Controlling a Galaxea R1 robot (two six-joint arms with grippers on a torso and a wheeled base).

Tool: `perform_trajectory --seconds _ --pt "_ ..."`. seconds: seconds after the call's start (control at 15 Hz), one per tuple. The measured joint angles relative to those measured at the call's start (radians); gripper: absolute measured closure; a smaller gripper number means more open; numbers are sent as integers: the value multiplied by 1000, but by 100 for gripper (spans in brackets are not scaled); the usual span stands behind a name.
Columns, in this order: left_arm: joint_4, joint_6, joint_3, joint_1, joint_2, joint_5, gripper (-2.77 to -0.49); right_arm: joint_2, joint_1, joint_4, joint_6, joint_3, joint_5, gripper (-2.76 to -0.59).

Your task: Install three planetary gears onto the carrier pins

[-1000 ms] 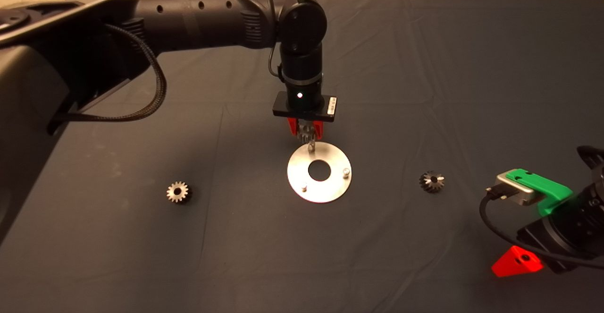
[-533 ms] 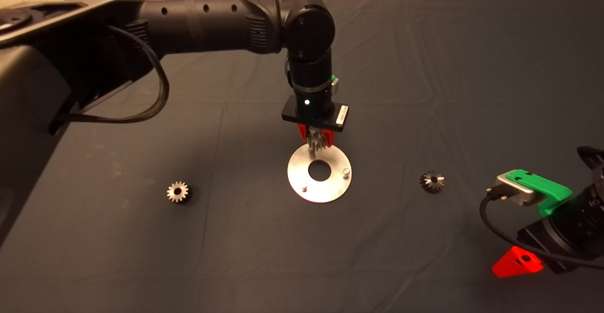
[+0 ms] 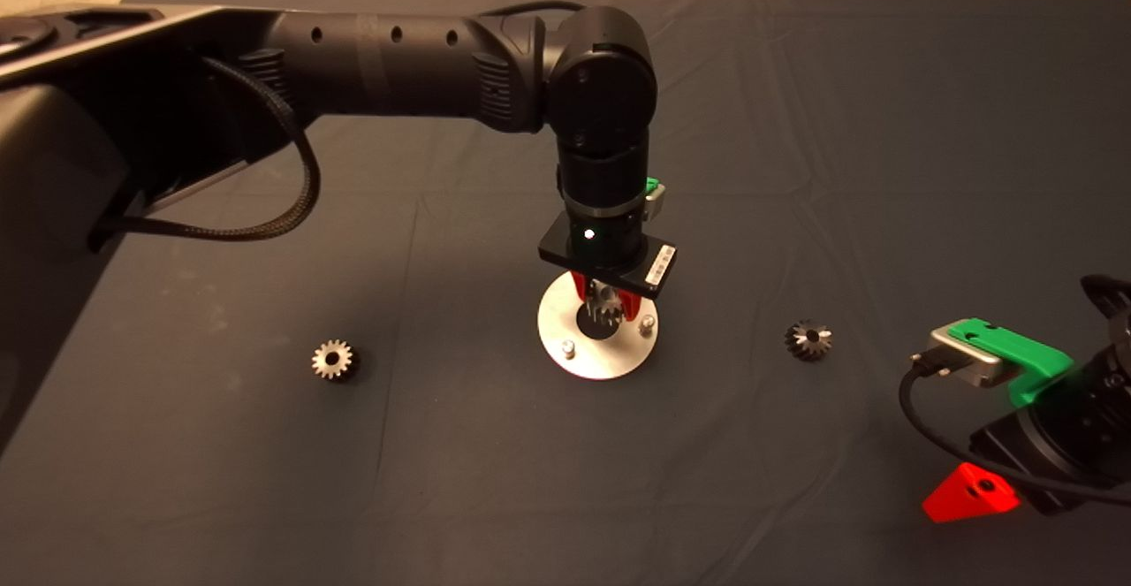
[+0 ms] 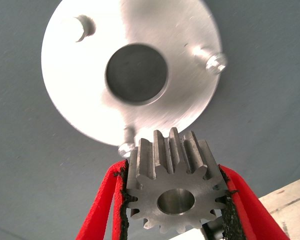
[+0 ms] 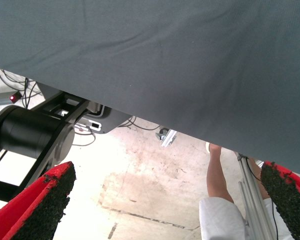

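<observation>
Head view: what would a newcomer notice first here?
The left gripper hangs over the shiny disc at the mat's centre, its red fingers shut on a gear. Two more gears lie apart on the mat, one to the left, one to the right.

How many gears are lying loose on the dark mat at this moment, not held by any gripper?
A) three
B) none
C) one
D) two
D: the head view shows one gear on the mat left of the disc and another gear on its right, while the left gripper grips the third gear above the disc.
</observation>
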Motion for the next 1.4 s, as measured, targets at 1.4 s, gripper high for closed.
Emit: perform_trajectory --seconds 1.4 --pt "69 -301 123 64 -119 13 -90 -2 22 11 0 0 0 -275"
